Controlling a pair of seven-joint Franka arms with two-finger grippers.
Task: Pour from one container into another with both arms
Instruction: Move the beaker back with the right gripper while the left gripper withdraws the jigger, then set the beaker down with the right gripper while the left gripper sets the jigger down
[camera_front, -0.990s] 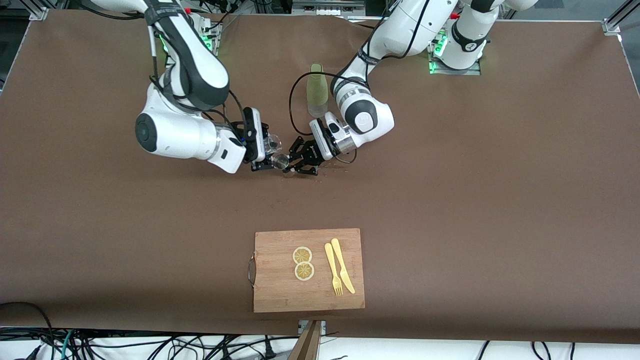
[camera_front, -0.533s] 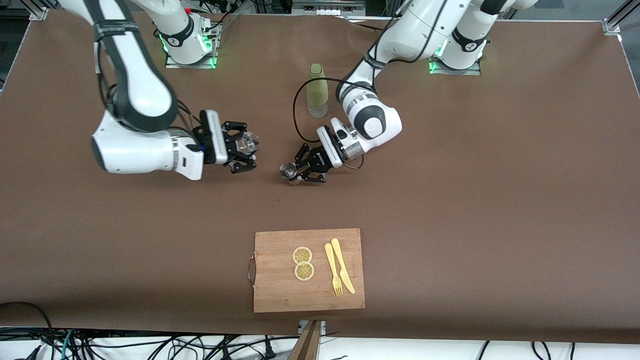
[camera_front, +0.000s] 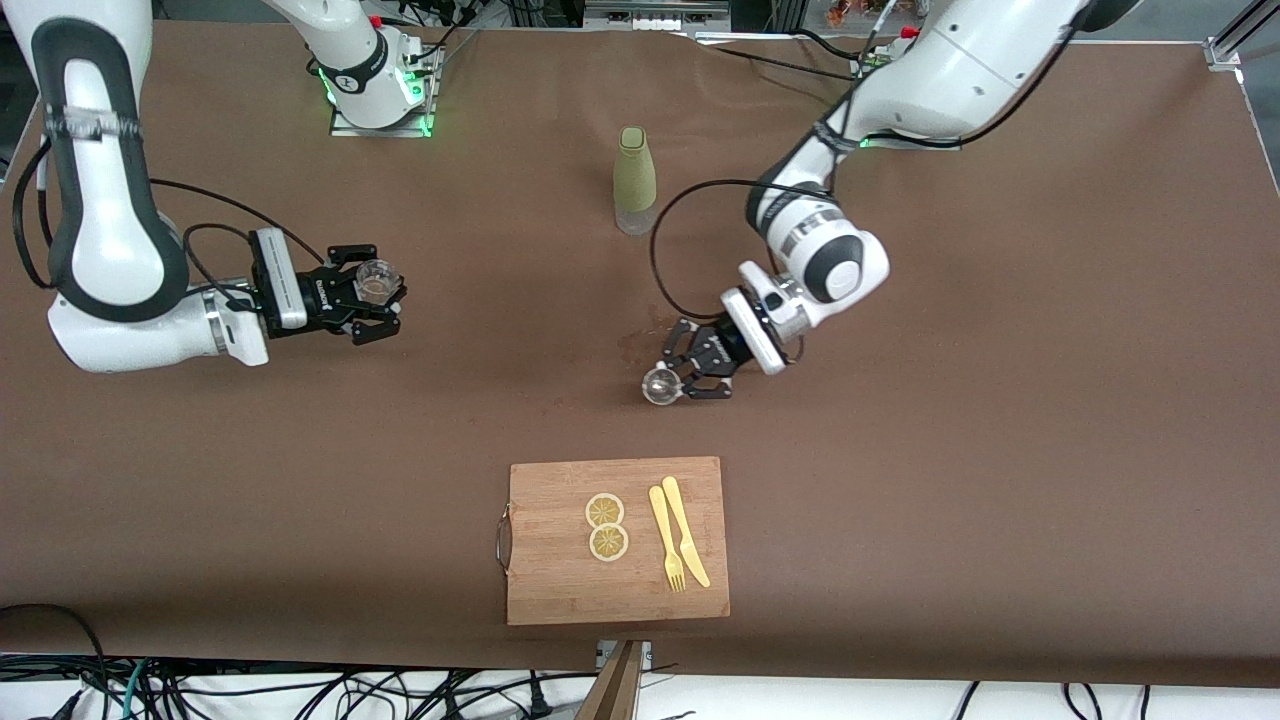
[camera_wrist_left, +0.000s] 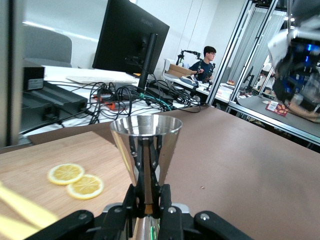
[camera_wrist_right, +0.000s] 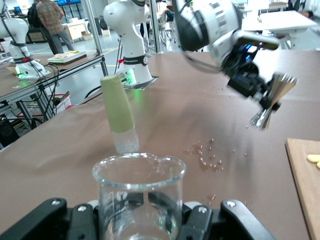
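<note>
My right gripper (camera_front: 372, 295) is shut on a clear glass beaker (camera_front: 376, 280), held upright over the table toward the right arm's end. The beaker (camera_wrist_right: 137, 200) fills the near part of the right wrist view, between the black fingers (camera_wrist_right: 205, 220). My left gripper (camera_front: 672, 378) is shut on a steel jigger (camera_front: 659, 386) over the table between a wet patch (camera_front: 640, 345) and the cutting board (camera_front: 560, 590). The left wrist view shows the jigger (camera_wrist_left: 145, 145) clamped at its narrow waist. Seen from the right wrist view, the jigger (camera_wrist_right: 270, 100) leans slightly.
A pale green bottle (camera_front: 634, 180) stands mid-table, toward the arms' bases; it also shows as the bottle (camera_wrist_right: 120, 115). Spilled drops (camera_wrist_right: 205, 155) lie on the brown cloth. The wooden board carries two lemon slices (camera_front: 606, 526) and a yellow fork and knife (camera_front: 678, 545).
The two grippers have drawn apart. The right one carried the beaker toward the right arm's end; the left one carried the jigger toward the cutting board and the left arm's end.
</note>
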